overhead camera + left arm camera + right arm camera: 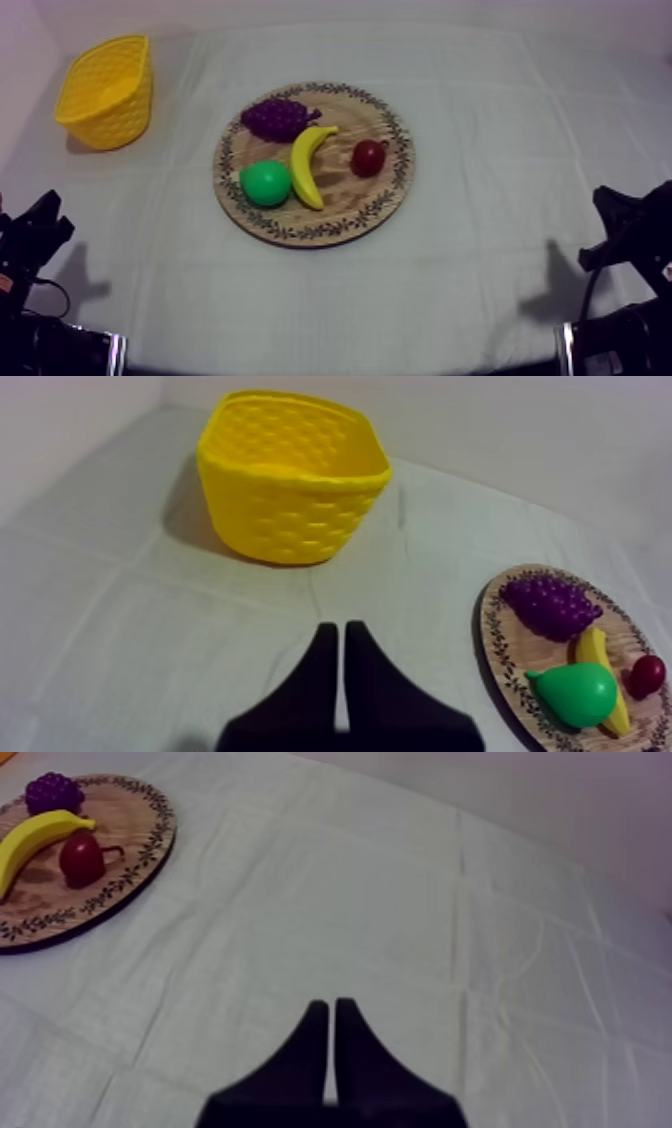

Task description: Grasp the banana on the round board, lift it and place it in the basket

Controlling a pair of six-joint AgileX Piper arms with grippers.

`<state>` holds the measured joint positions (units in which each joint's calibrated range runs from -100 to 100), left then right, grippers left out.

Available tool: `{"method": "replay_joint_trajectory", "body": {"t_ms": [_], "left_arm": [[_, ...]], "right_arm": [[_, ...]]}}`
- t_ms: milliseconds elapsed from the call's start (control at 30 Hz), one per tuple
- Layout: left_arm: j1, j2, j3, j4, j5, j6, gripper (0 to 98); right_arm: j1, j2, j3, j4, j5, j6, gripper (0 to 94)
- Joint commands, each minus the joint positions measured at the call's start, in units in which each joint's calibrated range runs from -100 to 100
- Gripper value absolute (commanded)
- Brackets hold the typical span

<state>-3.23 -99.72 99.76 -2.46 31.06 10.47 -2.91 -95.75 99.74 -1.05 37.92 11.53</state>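
One banana (308,165) lies on the wooden board (345,198) between the pear (265,183) and the small red fruit (368,157), its tip by the grapes (277,118). Well apart stands the yellow basket (110,120). Both the left pincer (337,626) and right pincer (331,1004) are clenched, empty.

The table (500,280) is covered by a grey-white cloth (480,120) marked with fold creases. Near its middle lies the round wooden board (340,222) with a patterned rim. The yellow basket (110,100) stands upright, well apart, toward the far left corner.
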Motion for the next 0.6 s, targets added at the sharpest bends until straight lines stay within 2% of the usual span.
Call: {"method": "replay_joint_trajectory", "body": {"t_ms": [0, 567], "left_arm": [[0.0, 0.0, 0.0, -0.01, 0.0, 0.0, 0.1], [-0.1, 0.0, -0.3, -0.01, 1.3, -0.6, 1.7]], "right_arm": [[0.0, 0.0, 0.0, 0.0, 0.0, 0.0, 0.4], [0.0, 0.0, 0.0, 0.0, 0.0, 0.0, 0.4]]}}
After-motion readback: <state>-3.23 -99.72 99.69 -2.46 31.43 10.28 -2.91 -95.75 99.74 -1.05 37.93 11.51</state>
